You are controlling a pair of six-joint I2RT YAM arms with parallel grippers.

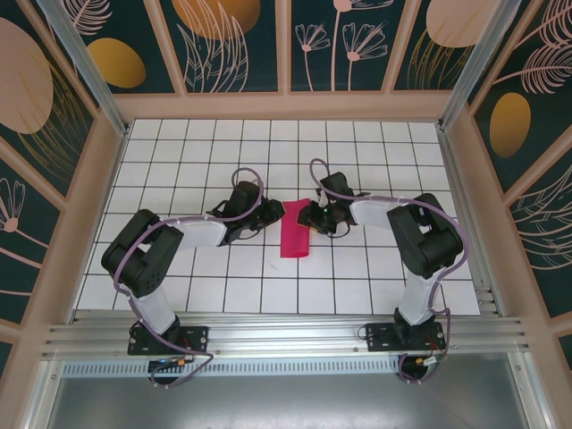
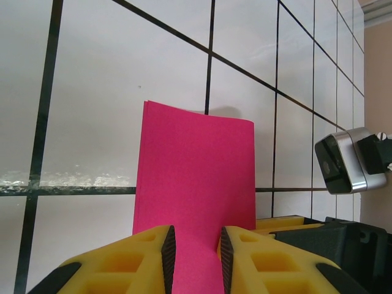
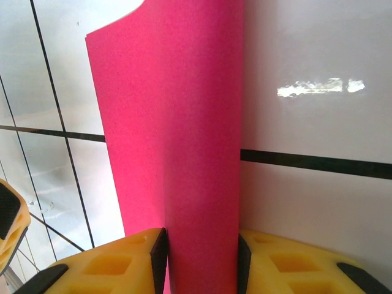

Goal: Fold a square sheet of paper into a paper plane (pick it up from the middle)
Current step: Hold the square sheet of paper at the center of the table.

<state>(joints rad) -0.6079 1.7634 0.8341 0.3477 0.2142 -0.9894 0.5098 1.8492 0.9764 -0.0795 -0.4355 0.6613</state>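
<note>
The square sheet of paper lies folded into a narrow magenta strip on the white grid table, between my two grippers. My left gripper sits at its upper left. In the left wrist view its jaws stand apart over the flat paper, which reaches wider than both fingers. My right gripper is at the strip's upper right. In the right wrist view the paper's rounded, puffed fold fills the gap of the right gripper, touching both pads.
Wooden walls with leaf panels ring the table. The right wrist camera and a yellow finger sit close to the right of my left gripper. A finger of the left gripper shows at the left edge of the right wrist view.
</note>
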